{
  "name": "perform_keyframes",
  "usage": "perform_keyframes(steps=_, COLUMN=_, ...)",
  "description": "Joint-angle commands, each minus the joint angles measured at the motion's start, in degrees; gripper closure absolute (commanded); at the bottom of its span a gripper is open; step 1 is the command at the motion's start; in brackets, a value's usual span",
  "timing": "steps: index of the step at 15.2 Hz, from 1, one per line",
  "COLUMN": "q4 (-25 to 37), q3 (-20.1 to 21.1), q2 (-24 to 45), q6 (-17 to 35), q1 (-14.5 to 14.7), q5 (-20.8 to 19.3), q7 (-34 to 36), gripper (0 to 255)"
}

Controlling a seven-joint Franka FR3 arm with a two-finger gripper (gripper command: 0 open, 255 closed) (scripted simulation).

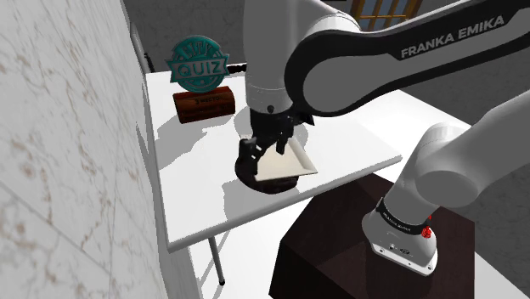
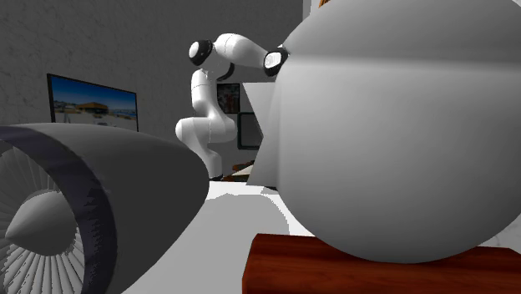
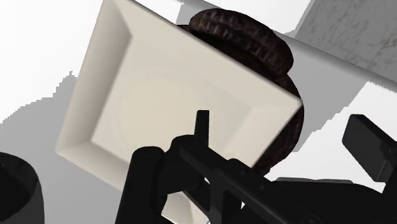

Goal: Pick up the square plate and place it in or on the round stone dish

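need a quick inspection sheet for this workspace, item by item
surface: white table, shadowed under the arm
job's things: cream square plate lies over the dark brown round rough dish and covers most of it
clutter: teal quiz sign on a brown block at the table's far end
grippers: black gripper open, close over the plate, one finger above its inside, the other beyond its rim
cables: nothing seen
surroundings: marbled wall along the table, dark stand box, wood-framed window behind the arm
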Motion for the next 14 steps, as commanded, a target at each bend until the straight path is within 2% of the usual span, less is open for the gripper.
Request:
perform_keyframes(steps=1, q4=4.37, q3=2.96, q2=3.87, q6=-1.93, q1=0.34, q5=-2.40, q7=0.84, gripper=0)
perform_keyframes(steps=9, q4=0.06, q3=4.23, q2=5.95, q6=4.25, q1=0.18, q5=-2.66, q7=1.32, gripper=0)
perform_keyframes(steps=14, q4=0.06, q3=4.23, q2=5.95, q6=4.25, q1=0.18, q5=-2.66, q7=1.32, gripper=0)
